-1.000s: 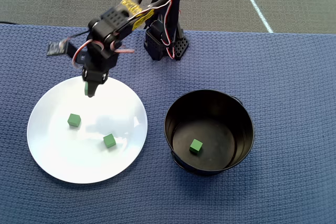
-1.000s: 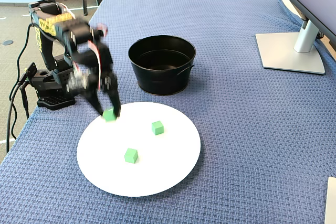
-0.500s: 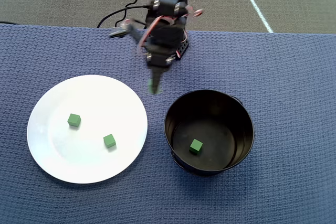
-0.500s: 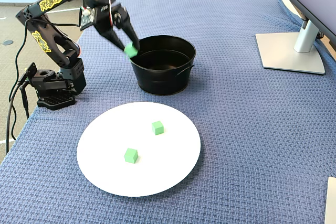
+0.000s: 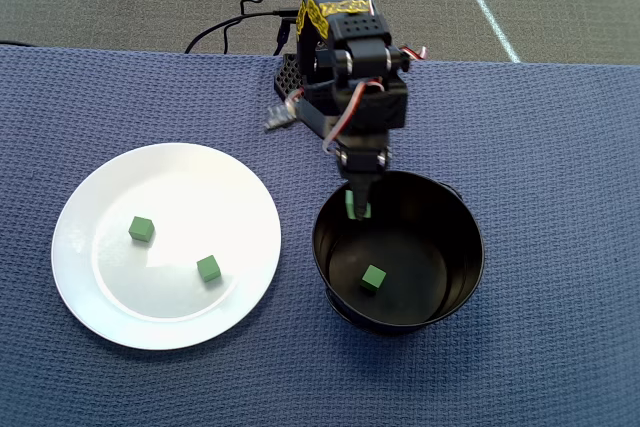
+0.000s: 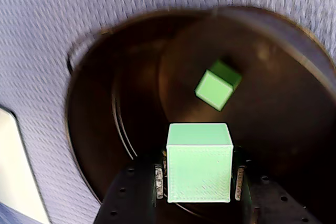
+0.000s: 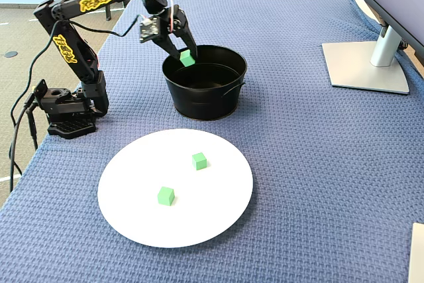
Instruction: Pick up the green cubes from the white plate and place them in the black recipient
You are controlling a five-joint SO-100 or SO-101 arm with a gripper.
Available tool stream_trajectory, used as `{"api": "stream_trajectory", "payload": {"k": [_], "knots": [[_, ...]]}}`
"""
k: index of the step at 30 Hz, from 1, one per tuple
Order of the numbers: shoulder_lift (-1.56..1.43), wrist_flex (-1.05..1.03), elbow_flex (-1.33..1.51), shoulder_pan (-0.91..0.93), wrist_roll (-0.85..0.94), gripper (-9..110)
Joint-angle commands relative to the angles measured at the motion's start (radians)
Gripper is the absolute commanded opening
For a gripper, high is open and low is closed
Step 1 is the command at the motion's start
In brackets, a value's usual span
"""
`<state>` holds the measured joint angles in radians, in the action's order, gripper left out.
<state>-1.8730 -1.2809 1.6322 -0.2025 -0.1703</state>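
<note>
The gripper [image 6: 199,182] points down over the black recipient [image 5: 455,257] – arm stretched forward – clamping a green cube [image 6: 199,170] square between its fingers, another cube [image 6: 217,84] lying below it inside.

4 small matte green cubes show: 2 lie apart on the white plate [image 5: 100,297], at [image 5: 141,229] and [image 5: 208,268]; 1 rests on the floor of the black recipient [image 5: 455,277], at [image 5: 372,278]; 1 is clamped above its rim [image 6: 199,170]. The round glossy plate sits left of the tall-walled pot in the overhead view.
</note>
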Motion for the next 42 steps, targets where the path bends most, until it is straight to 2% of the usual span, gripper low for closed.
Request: {"api": "stream_trajectory", "payload": {"k": [1,3,7,15,23,28,34,42], "knots": [[0.051,0.032,-0.074,-0.034,0.021,4],[0.055,0.029,-0.066,-0.054,0.046,25],[0.032,0.011,-0.061,-0.064,0.051,34],[-0.021,-0.005,-0.055,-0.055,0.064,33],[-0.121,-0.144,-0.127,0.029,0.118,38],[-0.135,-0.195,-0.143,0.235,0.212,38],[-0.066,-0.101,-0.117,0.541,0.319,38],[0.218,0.052,-0.127,0.746,0.391,36]]}}
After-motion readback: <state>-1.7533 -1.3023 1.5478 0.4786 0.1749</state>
